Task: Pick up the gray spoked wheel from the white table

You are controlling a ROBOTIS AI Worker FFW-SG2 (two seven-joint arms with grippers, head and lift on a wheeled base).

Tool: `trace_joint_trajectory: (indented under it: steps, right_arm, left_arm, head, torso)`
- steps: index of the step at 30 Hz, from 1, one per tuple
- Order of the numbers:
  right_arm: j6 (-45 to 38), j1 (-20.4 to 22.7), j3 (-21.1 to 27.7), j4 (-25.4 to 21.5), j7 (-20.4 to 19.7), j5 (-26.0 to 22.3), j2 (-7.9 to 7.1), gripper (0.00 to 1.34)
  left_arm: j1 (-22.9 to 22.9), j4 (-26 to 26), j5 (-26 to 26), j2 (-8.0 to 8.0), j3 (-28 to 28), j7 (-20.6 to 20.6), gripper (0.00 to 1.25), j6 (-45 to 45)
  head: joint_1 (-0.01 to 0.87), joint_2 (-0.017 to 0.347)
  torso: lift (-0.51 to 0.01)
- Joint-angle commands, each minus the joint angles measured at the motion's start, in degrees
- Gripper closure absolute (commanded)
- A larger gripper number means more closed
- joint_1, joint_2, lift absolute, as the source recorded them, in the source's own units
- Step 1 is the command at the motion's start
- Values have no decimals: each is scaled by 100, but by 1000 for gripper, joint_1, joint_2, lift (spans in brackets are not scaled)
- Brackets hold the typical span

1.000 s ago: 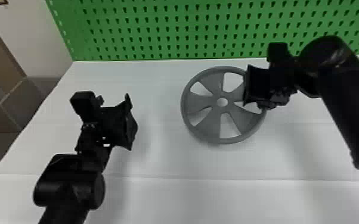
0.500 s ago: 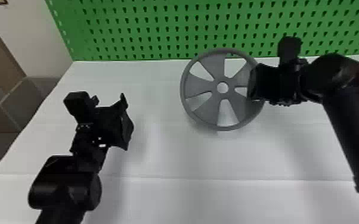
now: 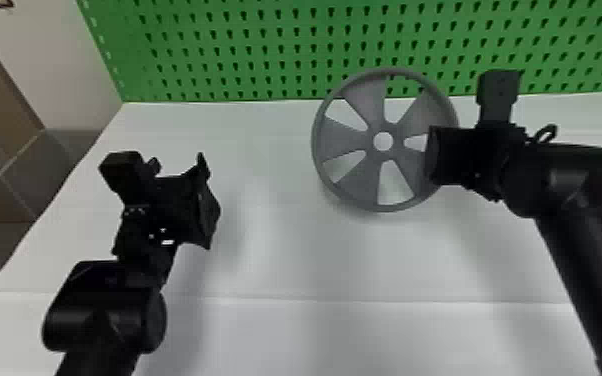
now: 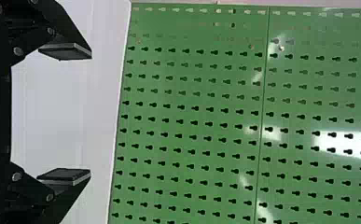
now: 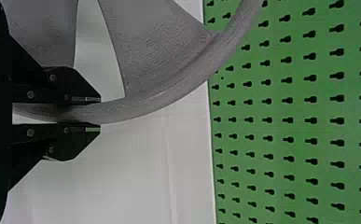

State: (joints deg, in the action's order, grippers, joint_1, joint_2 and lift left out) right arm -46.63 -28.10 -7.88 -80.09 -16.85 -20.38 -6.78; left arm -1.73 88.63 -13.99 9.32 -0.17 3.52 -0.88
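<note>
Pinching gray spoked wheel (image 3: 346, 137) by its rim (image 5: 145, 104): right hand (image 3: 432, 155), one finger on each side. Wheel is up off the white tabletop (image 3: 285, 330), broad face toward head camera; in head view its upper part overlaps green pegboard (image 3: 255, 42). Round hole at hub, wide spokes with open gaps. Left hand (image 3: 207, 201) is over tabletop's left part, well apart from wheel, fingers spread wide.
</note>
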Motion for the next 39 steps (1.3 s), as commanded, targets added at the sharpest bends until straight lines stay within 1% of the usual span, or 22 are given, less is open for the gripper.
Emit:
trace_joint_trajectory:
  steps: [1, 4, 7, 9, 10, 12, 16, 21, 26, 29, 39]
  right_arm:
    - [866, 384, 14, -147, 147, 298, 19, 1164]
    - [1402, 613, 23, -262, 182, 649, 80, 1162]
    - [2017, 824, 94, -279, 243, 878, 142, 1162]
    - [2527, 956, 94, -262, 252, 975, 124, 1164]
    - [2984, 1043, 58, -200, 261, 1071, 115, 1164]
    - [3626, 1167, -12, -112, 261, 1238, 98, 1164]
    - [3845, 1237, -65, -95, 270, 1265, 89, 1181]
    - [4258, 1307, -135, 37, 270, 1230, 71, 1187]
    - [4329, 1325, -179, 37, 270, 1256, 54, 1188]
    - [4373, 1351, -135, 55, 270, 1238, 80, 1188]
    - [4381, 1386, -117, 55, 270, 1168, 71, 1187]
  left_arm:
    - [14, 75, -7, 0, 26, 0, 361, 0]
    - [23, 137, -7, 0, 44, 0, 361, 0]
    - [41, 172, -7, 0, 52, 0, 361, 0]
    - [32, 172, -7, -9, 35, 0, 361, 0]
    - [23, 172, -7, -9, 26, 0, 361, 0]
    - [23, 172, -16, -9, 26, 0, 361, 0]
    - [32, 180, -42, -9, 35, 0, 361, 0]
    - [23, 180, -51, -9, 26, 0, 361, 0]
    - [23, 189, -60, -9, 17, 0, 361, 0]
    - [23, 189, -60, -9, 8, 0, 361, 0]
    - [23, 189, -51, -9, 8, 9, 361, 0]
  head:
    - [839, 130]
    - [839, 130]
    - [839, 130]
    - [839, 130]
    - [839, 130]
    - [839, 130]
    - [839, 130]
    - [839, 130]
    - [839, 130]
    - [839, 130]
    - [839, 130]
  torso:
    - [-65]
    - [-65]
    - [-65]
    - [-65]
    - [-65]
    - [-65]
    - [-65]
    - [-65]
    - [-65]
    - [-65]
    - [-65]
